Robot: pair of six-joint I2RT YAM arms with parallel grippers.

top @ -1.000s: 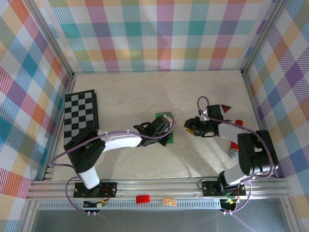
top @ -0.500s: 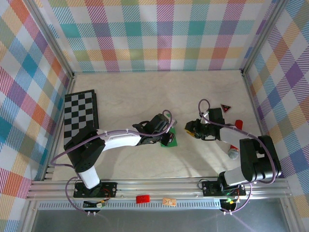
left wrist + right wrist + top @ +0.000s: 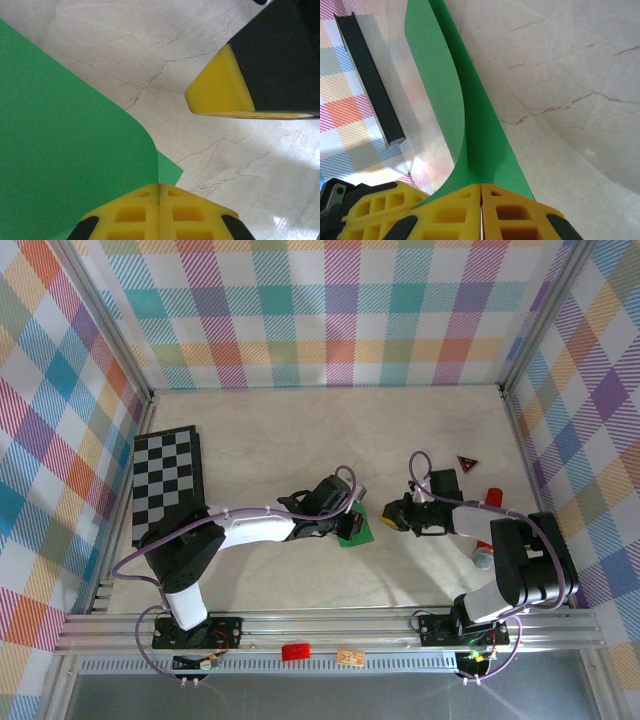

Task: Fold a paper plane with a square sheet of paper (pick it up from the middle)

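Right pincer (image 3: 481, 187) closing on green sheet (image 3: 470, 125), left pincer (image 3: 159, 186) pinching too — curl visible wrist-side.

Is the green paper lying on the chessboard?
No, the green paper sits at mid-table on the bare surface, well to the right of the chessboard.

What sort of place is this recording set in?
Probably a lab robot test cell: a marble-look table boxed in by plaid-printed walls, a left arm and right arm bolted to an aluminium rail at the near edge, and props such as a chessboard.
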